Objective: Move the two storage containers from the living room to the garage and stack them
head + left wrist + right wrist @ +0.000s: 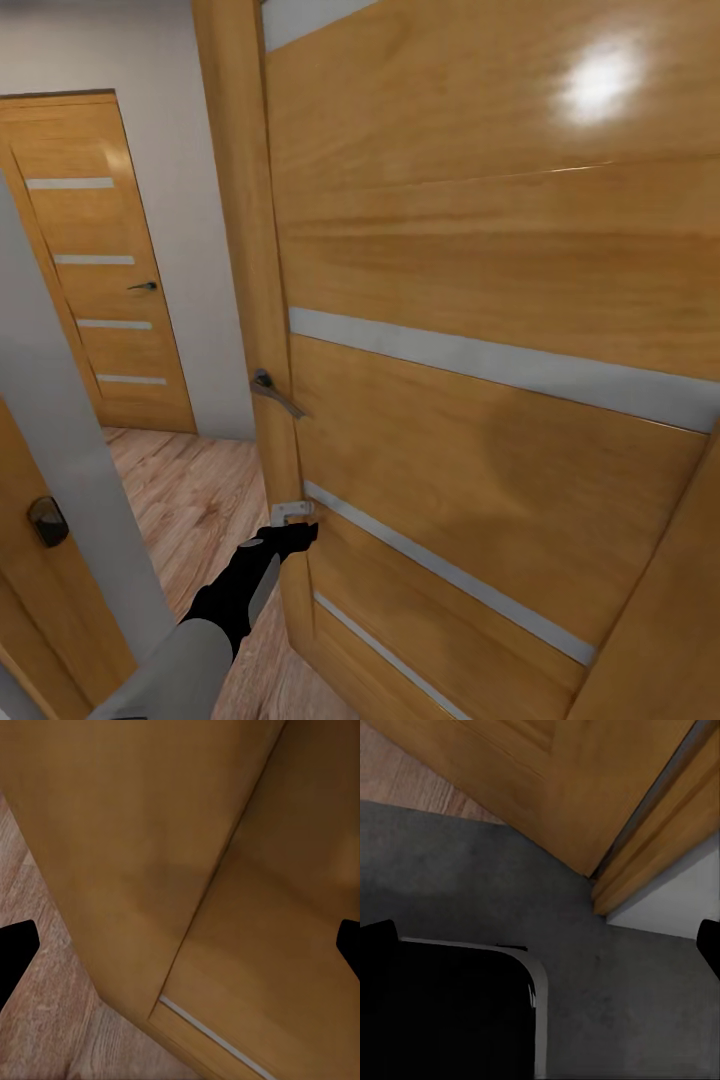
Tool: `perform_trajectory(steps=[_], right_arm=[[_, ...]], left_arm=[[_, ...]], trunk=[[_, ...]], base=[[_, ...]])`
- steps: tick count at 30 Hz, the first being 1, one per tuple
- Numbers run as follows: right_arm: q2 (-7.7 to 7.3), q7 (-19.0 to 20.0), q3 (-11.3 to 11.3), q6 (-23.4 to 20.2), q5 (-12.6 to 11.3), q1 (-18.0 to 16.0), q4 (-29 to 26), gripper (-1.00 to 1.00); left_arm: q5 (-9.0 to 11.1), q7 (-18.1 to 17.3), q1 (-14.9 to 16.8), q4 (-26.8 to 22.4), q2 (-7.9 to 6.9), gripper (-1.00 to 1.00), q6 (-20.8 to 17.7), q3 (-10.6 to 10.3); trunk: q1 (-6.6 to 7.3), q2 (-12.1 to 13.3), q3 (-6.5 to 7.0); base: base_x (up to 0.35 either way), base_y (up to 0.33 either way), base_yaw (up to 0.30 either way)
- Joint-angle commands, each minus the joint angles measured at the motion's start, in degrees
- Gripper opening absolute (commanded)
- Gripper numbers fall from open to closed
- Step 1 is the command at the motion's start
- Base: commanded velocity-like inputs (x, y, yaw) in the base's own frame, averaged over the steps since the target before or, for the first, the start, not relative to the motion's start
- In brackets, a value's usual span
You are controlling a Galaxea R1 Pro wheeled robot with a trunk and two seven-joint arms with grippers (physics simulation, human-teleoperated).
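Observation:
The two storage containers are out of view. An orange-brown wooden door (480,300) with frosted stripes stands ajar right in front of me. My left gripper (298,532) is stretched out to the door's free edge, a little below the lever handle (275,392). In the left wrist view the left gripper (180,952) is open, its black fingertips (15,949) wide apart with the door edge between them. The right gripper (540,945) is open and empty over the dark grey concrete floor (622,975).
Light wood plank flooring (195,500) runs past the door to a second striped door (100,270) at the back left. A grey wall end (60,470) and door frame stand close on my left. My dark base (450,1012) shows below the right gripper.

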State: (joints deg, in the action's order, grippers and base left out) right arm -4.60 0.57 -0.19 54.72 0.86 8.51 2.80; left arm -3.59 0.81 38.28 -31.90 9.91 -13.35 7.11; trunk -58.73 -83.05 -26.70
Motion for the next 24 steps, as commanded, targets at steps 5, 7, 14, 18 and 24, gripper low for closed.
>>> perform_trajectory(steps=[5, 7, 14, 18, 24], right_arm=[[0.26, 0.2, 0.0, 2.8, 0.0, 1.1, 1.4, 1.00], [0.28, 0.1, 0.1, 2.7, 0.0, 1.2, 1.4, 1.00], [0.30, 0.1, 0.2, 2.5, 0.1, 1.2, 1.3, 1.00], [0.30, 0.1, 0.2, 2.5, 0.1, 1.2, 1.3, 1.00], [0.30, 0.1, 0.2, 2.6, 0.1, 1.2, 1.3, 1.00]], left_arm=[[-0.3, -0.1, 0.0, -0.2, 0.09, 1.00, -0.2, 0.3], [-0.3, -0.1, 0.0, -0.2, 0.09, 1.00, -0.2, 0.3], [-0.3, 0.0, 0.0, -0.2, 0.09, 1.00, -0.3, 0.3], [-0.3, 0.0, 0.0, -0.2, 0.09, 1.00, -0.3, 0.3], [-0.3, -0.1, 0.0, -0.2, 0.09, 1.00, -0.3, 0.3]], trunk=[[0.00, 0.0, -0.04], [0.00, 0.0, -0.04], [0.00, 0.0, -0.04], [0.00, 0.0, -0.03], [0.00, 0.0, 0.05]], base=[[0.000, 0.000, 0.000], [0.055, 0.000, 0.000], [0.253, 0.000, 0.000], [0.312, 0.004, -0.032], [0.274, 0.066, -0.181]])
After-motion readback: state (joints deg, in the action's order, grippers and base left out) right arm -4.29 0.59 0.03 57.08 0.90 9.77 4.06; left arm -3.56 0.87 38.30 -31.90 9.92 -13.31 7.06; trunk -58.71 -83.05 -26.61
